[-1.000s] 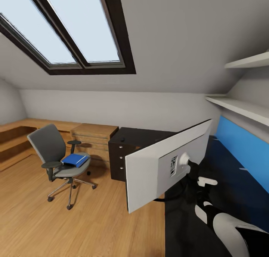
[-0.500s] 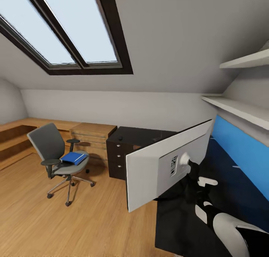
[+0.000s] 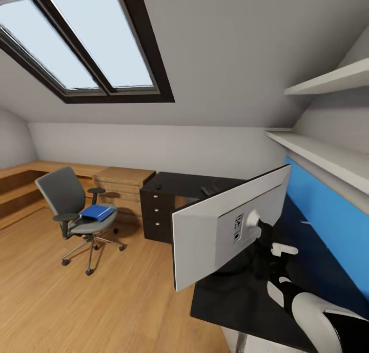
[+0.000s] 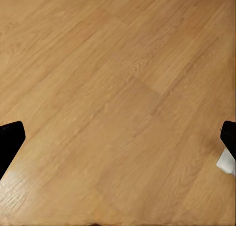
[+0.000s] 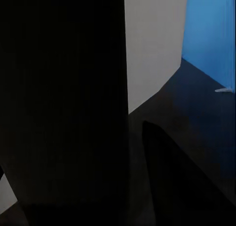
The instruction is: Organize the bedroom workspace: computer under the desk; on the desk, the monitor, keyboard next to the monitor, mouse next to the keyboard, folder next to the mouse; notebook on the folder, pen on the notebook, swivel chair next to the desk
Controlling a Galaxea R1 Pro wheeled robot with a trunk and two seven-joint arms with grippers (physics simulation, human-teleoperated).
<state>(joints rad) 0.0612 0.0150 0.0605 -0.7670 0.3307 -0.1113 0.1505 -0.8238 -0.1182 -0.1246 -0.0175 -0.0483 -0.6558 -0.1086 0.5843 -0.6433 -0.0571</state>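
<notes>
The room is an attic bedroom with a sloped grey ceiling and a big skylight (image 3: pixel 87 40) in the upper left of the head view. The floor (image 3: pixel 77 302) is light wood.

The monitor (image 3: pixel 225 225) fills the middle, its white back facing us, tilted, over the shiny black desk (image 3: pixel 230 296) at the lower right. The right gripper (image 3: pixel 269 240) is by the monitor's neck; I cannot tell if it is closed on it.

A blue wall panel (image 3: pixel 328 225) and white shelves (image 3: pixel 328 158) run along the right side.

The swivel chair (image 3: pixel 77 214) stands at the middle left, apart from the desk. The blue folder (image 3: pixel 97 212) lies on its seat.

The left gripper (image 4: pixel 118 142) is spread wide, holding nothing, over bare floor.
</notes>
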